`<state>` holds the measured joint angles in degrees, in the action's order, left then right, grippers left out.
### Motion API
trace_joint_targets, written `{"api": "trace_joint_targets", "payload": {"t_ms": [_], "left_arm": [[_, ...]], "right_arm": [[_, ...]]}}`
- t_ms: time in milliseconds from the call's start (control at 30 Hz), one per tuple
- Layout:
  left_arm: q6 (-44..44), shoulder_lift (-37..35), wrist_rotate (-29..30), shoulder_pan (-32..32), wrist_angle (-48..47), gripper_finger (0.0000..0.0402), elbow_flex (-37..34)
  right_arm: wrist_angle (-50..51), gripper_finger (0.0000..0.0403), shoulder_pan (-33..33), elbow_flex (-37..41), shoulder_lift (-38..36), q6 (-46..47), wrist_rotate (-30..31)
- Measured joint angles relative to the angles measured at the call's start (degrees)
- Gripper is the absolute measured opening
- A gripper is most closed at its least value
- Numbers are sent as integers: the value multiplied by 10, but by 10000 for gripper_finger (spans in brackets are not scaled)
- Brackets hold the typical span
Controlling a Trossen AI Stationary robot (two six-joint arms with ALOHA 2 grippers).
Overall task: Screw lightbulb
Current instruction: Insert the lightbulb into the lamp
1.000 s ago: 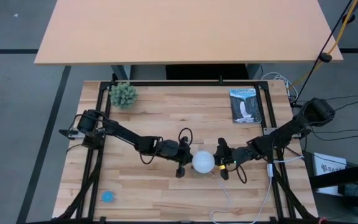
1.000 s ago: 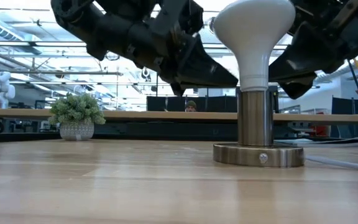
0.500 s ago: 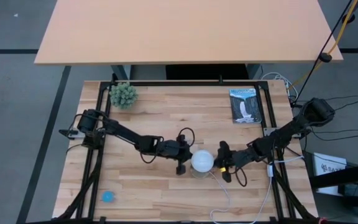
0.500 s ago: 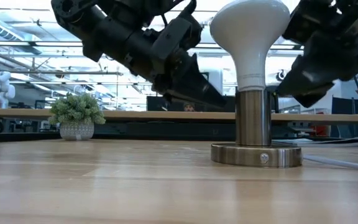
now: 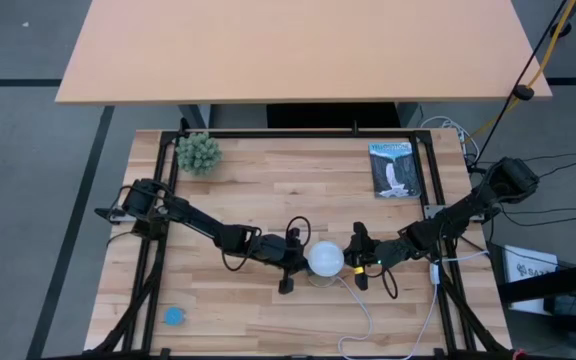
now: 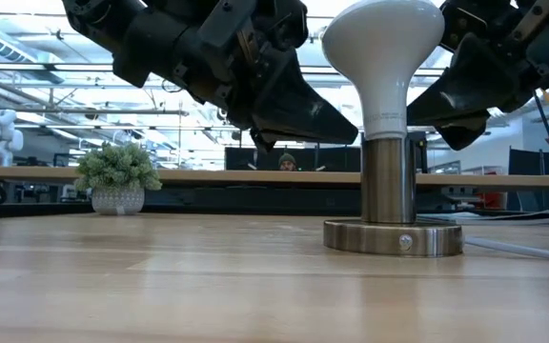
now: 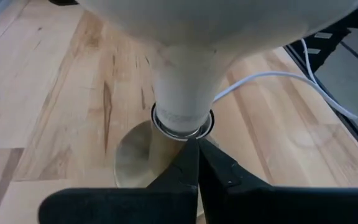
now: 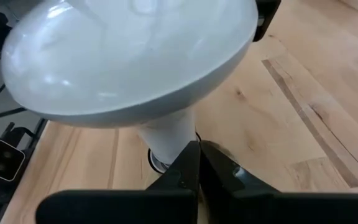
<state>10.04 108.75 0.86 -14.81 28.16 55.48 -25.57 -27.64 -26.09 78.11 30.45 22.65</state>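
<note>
The lightbulb (image 6: 382, 67) stands upright in the socket (image 6: 393, 195) at mid-counter (image 5: 268, 200). I keep the left gripper (image 5: 290, 268) and right gripper (image 5: 360, 262) flanking its neck, each with fingers closed, empty, steadying rather than grasping.

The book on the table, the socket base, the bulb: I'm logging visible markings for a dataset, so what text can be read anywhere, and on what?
Book: cover lettering too small to read.
Lightbulb: faint band of print on its neck, blurred.
Socket base: small round mark, not legible.
Box beside the table: dark lettering, too small to read.
</note>
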Motion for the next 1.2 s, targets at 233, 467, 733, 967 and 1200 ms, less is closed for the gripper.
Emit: {"api": "trace_joint_targets", "payload": {"t_ms": [233, 467, 733, 967, 1200], "left_arm": [[0, -1, -18, 0, 25, 0, 0], [0, -1, -18, 0, 23, 0, 0], [0, -1, -17, 7, 40, 0, 0], [0, -1, -21, 4, 50, 0, 0], [0, -1, 15, 13, 49, 0, 0]], "right_arm": [[0, 0, 0, 0, 0, 3, 0], [-1, 0, 0, 0, 0, 2, -3], [-12, 0, -2, 0, 0, 3, -5], [-12, 0, -2, 0, 0, 10, -20], [-13, 0, -8, 0, 0, 40, -75]]}}
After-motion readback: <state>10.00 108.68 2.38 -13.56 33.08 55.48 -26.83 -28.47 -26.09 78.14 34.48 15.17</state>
